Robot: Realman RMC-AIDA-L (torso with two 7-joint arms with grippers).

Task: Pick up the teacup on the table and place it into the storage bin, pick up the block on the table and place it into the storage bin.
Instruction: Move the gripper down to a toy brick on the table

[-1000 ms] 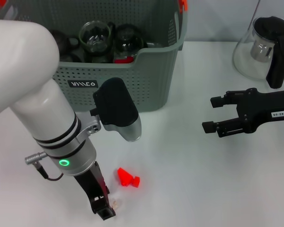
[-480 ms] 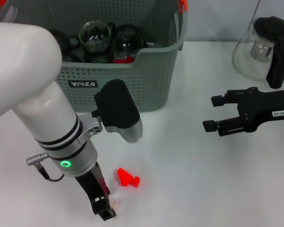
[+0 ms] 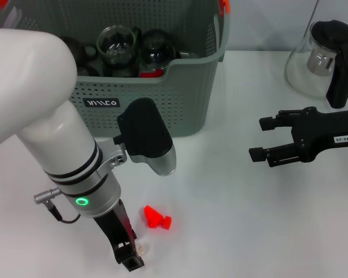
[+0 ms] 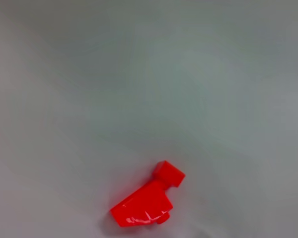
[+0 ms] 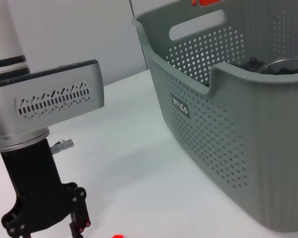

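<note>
Left claw (image 3: pixel 126 255) low beside the block (image 3: pixel 156 218), opening unclear; centre over it before closing. Right claw (image 3: pixel 258 139) wide, parked.

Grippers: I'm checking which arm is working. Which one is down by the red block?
The left gripper, just beside the red block; the right gripper hovers far off.

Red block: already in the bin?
No. The block lies on the table, beside the left pincer, outside the bin.
</note>
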